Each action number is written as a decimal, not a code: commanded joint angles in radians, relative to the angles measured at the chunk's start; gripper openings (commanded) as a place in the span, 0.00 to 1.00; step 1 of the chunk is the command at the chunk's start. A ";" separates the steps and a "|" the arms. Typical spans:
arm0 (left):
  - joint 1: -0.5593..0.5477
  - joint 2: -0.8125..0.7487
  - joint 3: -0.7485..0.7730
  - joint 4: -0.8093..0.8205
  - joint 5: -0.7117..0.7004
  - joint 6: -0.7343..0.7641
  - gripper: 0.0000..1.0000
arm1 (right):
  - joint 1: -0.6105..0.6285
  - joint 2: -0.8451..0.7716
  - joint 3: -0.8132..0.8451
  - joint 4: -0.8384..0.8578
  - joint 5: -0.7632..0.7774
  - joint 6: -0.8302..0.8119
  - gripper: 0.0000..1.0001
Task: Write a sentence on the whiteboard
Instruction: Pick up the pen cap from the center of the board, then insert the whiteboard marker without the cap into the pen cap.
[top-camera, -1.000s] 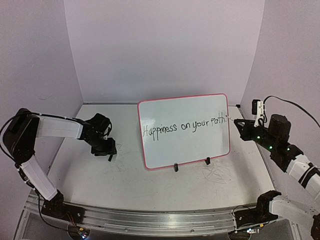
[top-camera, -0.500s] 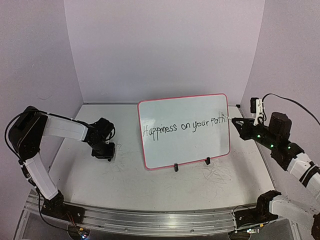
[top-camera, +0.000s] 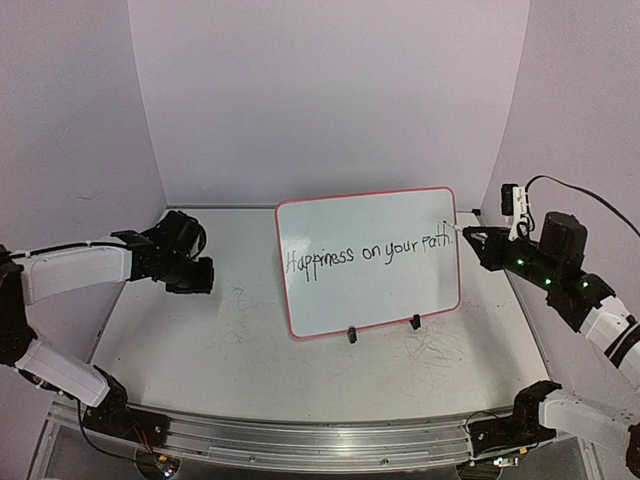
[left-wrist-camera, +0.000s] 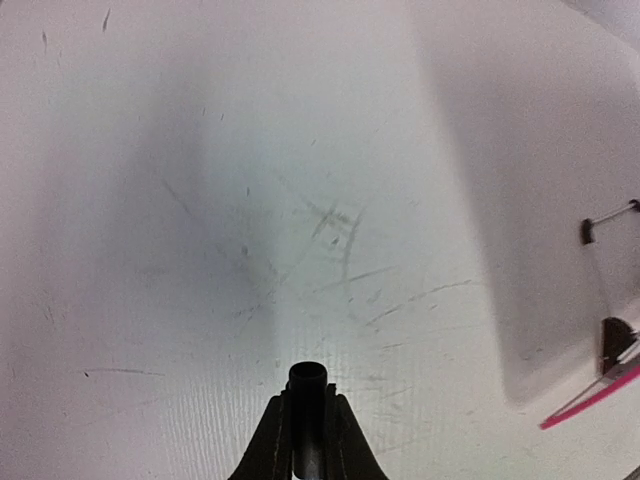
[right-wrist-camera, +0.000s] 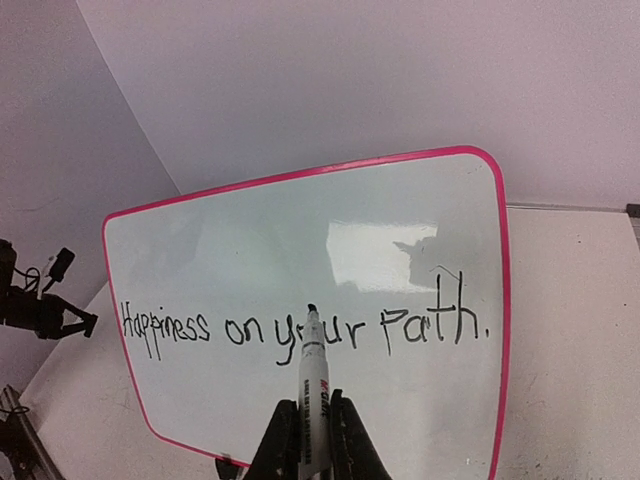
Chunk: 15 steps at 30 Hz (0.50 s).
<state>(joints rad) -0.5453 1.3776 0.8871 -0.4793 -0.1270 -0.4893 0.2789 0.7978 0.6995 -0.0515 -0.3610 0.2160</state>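
Observation:
The whiteboard (top-camera: 385, 215) with its red rim stands upright on two black clip feet at mid table. The sentence (top-camera: 368, 253) reads "Happiness on your path." in black letters. My right gripper (top-camera: 484, 246) is by the board's right edge, shut on a white marker (top-camera: 460, 234) whose tip points at the end of the line. In the right wrist view the marker (right-wrist-camera: 314, 385) sticks out between the jaws in front of the board (right-wrist-camera: 400, 200) and the sentence (right-wrist-camera: 420, 326). My left gripper (top-camera: 196, 274) is at the far left, shut on a black marker cap (left-wrist-camera: 307, 382).
Faint grey scribble marks (top-camera: 432, 348) cover the tabletop in front of the board, and more (left-wrist-camera: 335, 235) lie below the left gripper. In the left wrist view the board's red rim (left-wrist-camera: 590, 400) and a clip foot (left-wrist-camera: 612, 345) show at the right. Walls close in on three sides.
My left arm has swung left and back, away from the board, with the cap still held. My right gripper with the marker has shifted slightly up by the board's right edge.

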 joint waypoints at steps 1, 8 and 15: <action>-0.005 -0.183 0.111 0.025 0.013 0.064 0.00 | 0.016 0.024 0.084 0.016 -0.090 0.080 0.00; -0.120 -0.376 0.153 0.091 0.186 0.268 0.00 | 0.085 0.088 0.114 0.044 -0.172 0.138 0.00; -0.460 -0.278 0.168 0.081 0.009 0.585 0.00 | 0.270 0.271 0.178 0.044 -0.293 0.111 0.00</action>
<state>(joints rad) -0.8789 1.0203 1.0309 -0.3900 -0.0334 -0.1606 0.4521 0.9773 0.8098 -0.0445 -0.5433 0.3298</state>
